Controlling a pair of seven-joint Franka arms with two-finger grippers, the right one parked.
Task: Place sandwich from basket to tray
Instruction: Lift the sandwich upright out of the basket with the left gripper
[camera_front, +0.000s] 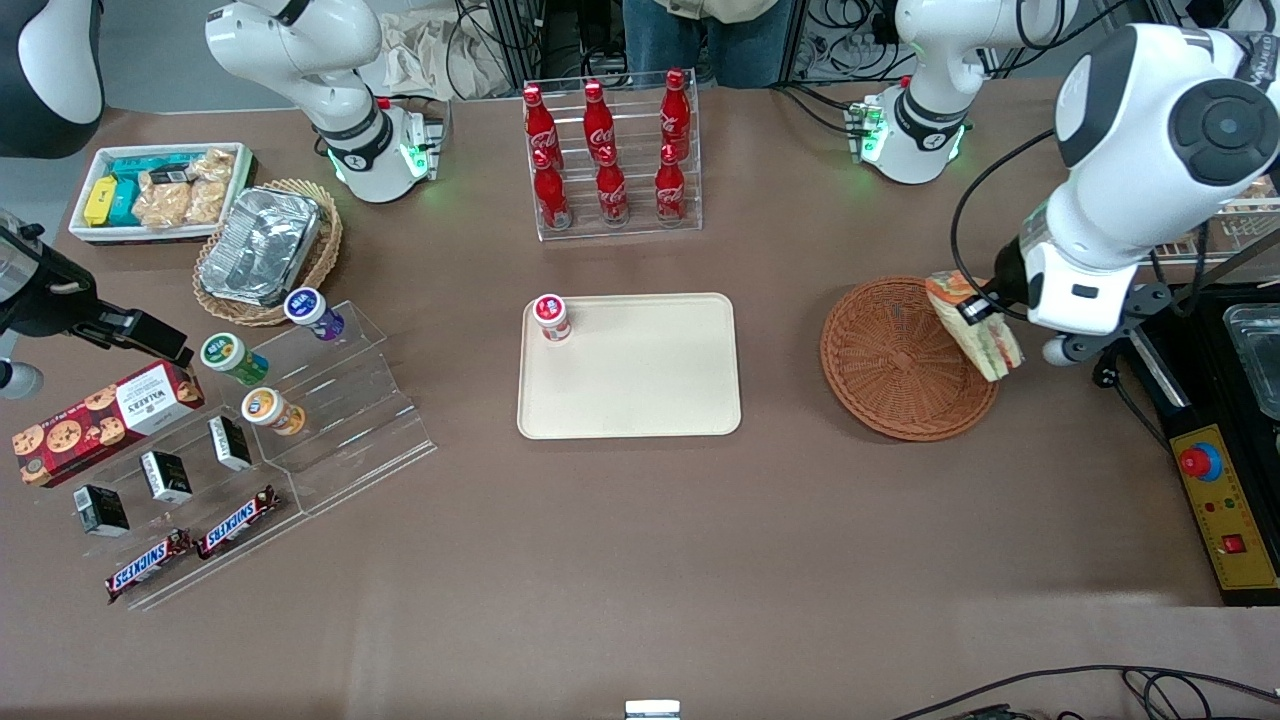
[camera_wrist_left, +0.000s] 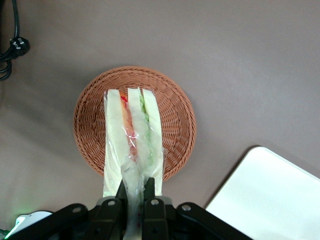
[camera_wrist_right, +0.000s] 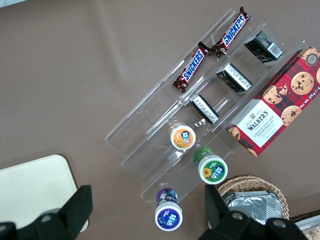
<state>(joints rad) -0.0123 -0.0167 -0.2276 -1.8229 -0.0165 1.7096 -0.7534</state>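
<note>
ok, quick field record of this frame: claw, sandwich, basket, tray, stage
claw: shut on the sandwich, raised above the basket
sandwich: lifted clear of the basket, hanging over its rim toward the working arm's end
basket: nothing in it, on the table beside the tray
tray: holds one small red-lidded cup in a corner, otherwise bare
stage: sandwich picked, not yet on the tray

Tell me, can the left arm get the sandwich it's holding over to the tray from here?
Probably yes. The gripper is shut on the sandwich, lifted above the basket; nothing stands between there and the tray, mostly bare.
</note>
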